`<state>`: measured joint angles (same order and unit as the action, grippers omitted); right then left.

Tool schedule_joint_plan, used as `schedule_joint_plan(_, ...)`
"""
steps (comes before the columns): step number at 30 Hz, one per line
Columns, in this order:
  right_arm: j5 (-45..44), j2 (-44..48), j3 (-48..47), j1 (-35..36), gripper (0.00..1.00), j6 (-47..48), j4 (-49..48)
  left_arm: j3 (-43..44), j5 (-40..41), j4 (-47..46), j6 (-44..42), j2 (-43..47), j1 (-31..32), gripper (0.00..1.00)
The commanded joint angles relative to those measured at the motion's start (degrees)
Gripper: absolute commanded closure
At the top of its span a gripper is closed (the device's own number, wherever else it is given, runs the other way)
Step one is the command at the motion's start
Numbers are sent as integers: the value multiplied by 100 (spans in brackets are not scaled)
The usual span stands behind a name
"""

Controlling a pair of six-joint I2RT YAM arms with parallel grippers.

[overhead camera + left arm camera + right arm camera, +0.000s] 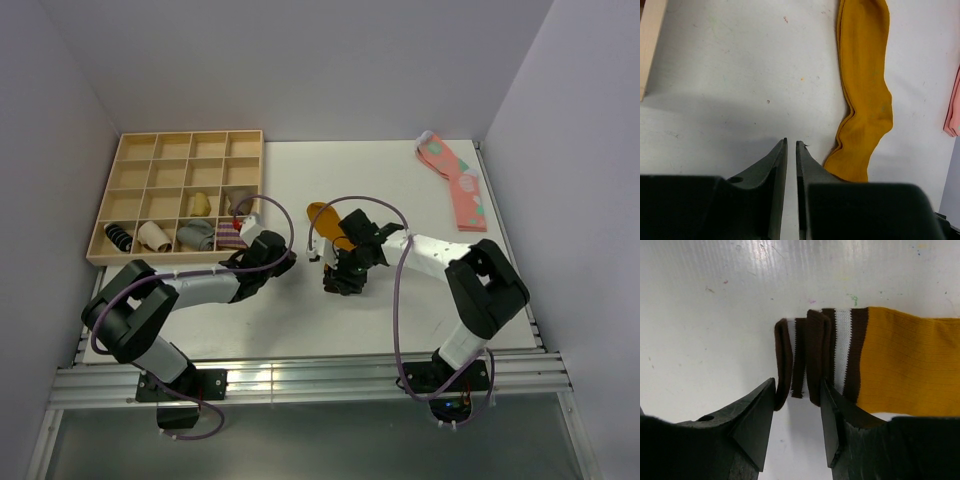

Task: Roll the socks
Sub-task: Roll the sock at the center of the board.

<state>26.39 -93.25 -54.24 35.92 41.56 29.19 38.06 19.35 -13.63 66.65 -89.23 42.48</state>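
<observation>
Sock [900,360] edge hidden behind right end effector [797,390].

sock [910,360]: soft knit cloth with fine ribs, not shiny
cuff [815,355]: thicker knit cloth, a bit fuzzy
bench [715,75]: hard and white, dull, with tiny specks and faint scuffs
left gripper [791,142]: black plastic, smooth and dull
right gripper [797,390]: the same dull black plastic
tray [190,134]: pale bare wood, smooth
pink sock [460,185]: soft cloth
rail [320,380]: grey metal, a little shiny
</observation>
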Motion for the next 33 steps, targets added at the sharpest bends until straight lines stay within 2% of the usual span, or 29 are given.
schedule_joint_plan(1, -204, -158, -271, 55, 52, -131, -177, 87, -90, -158, -135, 2, -29, 82)
schedule_joint_plan(14, -486, 70, -262, 47, 55, -271, -291, 193, -248, -193, -232, -191, -64, 83)
schedule_joint_plan(23, -670, -17, -535, 46, 49, -386, -54, 201, -362, -219, -249, -252, -64, 84)
schedule_joint_plan(33, -627, -211, -474, 55, 48, -421, 131, 324, -476, -193, -284, -402, -64, 84)
